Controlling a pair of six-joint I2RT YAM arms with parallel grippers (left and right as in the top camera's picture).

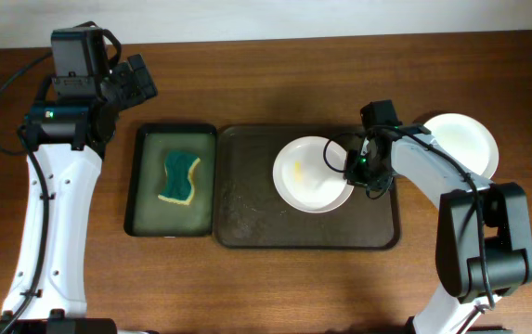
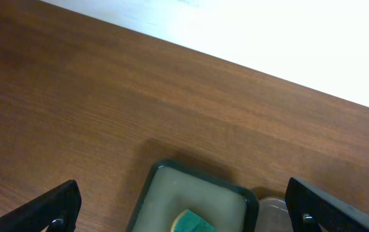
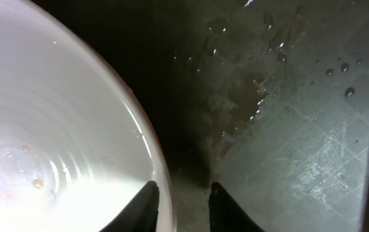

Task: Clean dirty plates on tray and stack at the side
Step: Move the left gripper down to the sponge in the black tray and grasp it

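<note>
**R gripper at rim of dirty plate on brown tray**

The right gripper (image 3: 182, 193) has its jaws narrow, w/ a slim gap btwn the two dark fingers (image 3: 226, 207). The rim of the white plate (image 1: 310, 176) runs into that gap against one finger. Can't tell whether it is pinched or only beside the finger. The plate sits inside the tray (image 1: 247, 218), right of the tray's centre, w/ a yellowish smear (image 1: 297, 171) in its middle. Water droplets (image 3: 261, 96) bead the tray floor next to the rim.

Risks, as a judgement:
- If the hold on the rim is shallow or absent, a lift could let the plate slip and drop back onto the tray.
- The wet floor could let the plate skid.
- The smear is not yet wiped, so moving it now would put a dirty plate at the side.

A second plate (image 1: 465, 139) rests off the tray, just past its right edge. A green tray (image 1: 145, 213) w/ a sponge (image 1: 179, 178) touches the tray's left edge.

Pose: the R arm rises from beyond the tray's near-right corner, forearm crossing the right edge, wrist angled down at the plate. The left gripper (image 1: 138, 82) hangs wide open beyond the tray's far-left corner, over bare table (image 1: 247, 288).
</note>
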